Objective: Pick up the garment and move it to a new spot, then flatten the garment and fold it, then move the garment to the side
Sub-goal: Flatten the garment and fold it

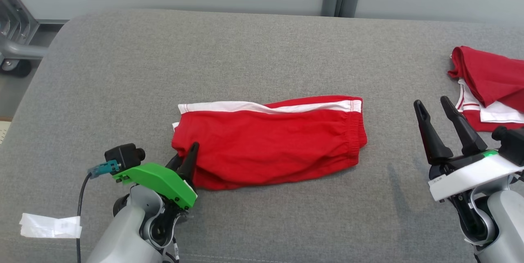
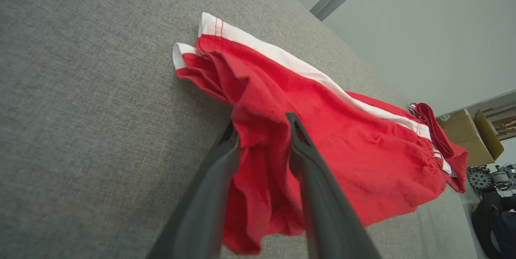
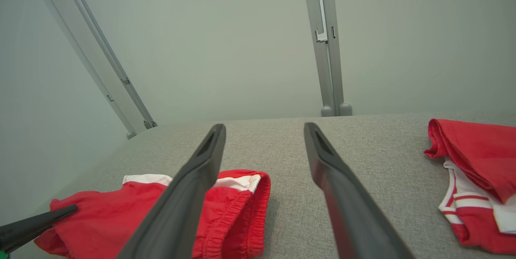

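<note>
The shorts (image 1: pixel 270 148) were red, with a white stripe along one edge. The cushion (image 1: pixel 262 50) was a plain grey weave. The other clothes (image 1: pixel 491 79) were red and white. The left gripper (image 1: pixel 185 154) was black, its bracket (image 1: pixel 157 179) green.

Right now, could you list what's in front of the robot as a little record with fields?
surface: grey fabric cushion
garment: red shorts with white stripe, folded, lying mid-surface
left gripper: astride the shorts' near-left corner; grip unclear
right gripper: open, empty, right of the shorts
other clothing: red-and-white garment, folded at far right
</note>
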Motion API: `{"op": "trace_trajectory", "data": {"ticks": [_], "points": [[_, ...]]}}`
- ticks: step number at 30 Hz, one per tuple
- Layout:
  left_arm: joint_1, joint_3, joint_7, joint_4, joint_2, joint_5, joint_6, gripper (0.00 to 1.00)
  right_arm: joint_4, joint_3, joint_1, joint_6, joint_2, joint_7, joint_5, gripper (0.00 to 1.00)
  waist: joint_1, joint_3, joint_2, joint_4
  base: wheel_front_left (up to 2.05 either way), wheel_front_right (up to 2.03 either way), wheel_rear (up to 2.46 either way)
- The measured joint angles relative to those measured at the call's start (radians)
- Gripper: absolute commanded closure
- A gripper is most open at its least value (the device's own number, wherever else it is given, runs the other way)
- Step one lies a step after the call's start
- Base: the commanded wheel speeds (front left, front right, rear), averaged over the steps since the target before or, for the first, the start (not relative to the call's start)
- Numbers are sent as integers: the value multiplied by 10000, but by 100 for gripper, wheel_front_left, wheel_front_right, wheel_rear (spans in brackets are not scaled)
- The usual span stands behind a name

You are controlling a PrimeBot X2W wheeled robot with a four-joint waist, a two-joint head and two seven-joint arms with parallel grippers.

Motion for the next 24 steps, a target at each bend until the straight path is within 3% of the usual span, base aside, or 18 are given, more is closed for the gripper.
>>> {"op": "trace_trajectory", "data": {"ticks": [7,16,24], "points": [[55,-102,-337,-297,111,443,238,0,21,31,195,0,4,38,98,0,0,-69,0,-51,0,0,0],[138,-226,-1007,-662,1273,1618,897,0,173,67,282,-17,38,399,278,0,0,-107,0,-80,0,0,0],[198,-520,-1488,-1333,1653,2569,1337,0,470,222,363,-42,144,825,489,0,0,-33,0,196,0,0,0]]}}
